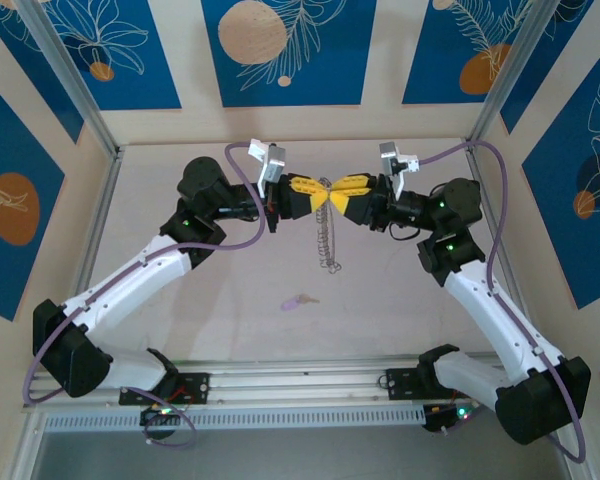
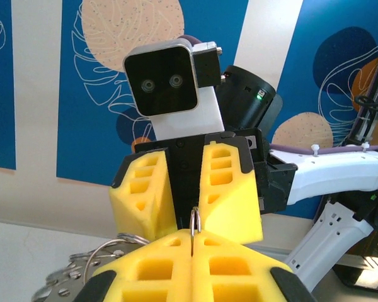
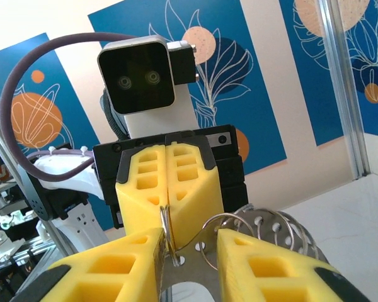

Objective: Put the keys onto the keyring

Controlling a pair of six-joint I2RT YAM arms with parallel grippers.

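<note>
The keyring [image 1: 328, 240] hangs in mid-air at the table's centre, a chain of silver loops dangling below both grippers. My left gripper [image 1: 315, 190] is shut on a thin wire loop of the keyring [image 2: 195, 221]. My right gripper [image 1: 342, 192] faces it tip to tip. In the right wrist view the right gripper [image 3: 189, 242] has its fingers apart, with the keyring's loops and a perforated metal strip [image 3: 195, 264] between them. One wire loop rests against its left finger [image 3: 145, 251]. A key [image 1: 298, 301] with a lilac head lies on the table, nearer the arm bases.
The table [image 1: 210, 290] is walled by blue-patterned panels and metal posts [image 1: 90, 110]. Purple cables [image 1: 495, 230] arc beside both arms. An aluminium rail [image 1: 300, 385] runs along the near edge.
</note>
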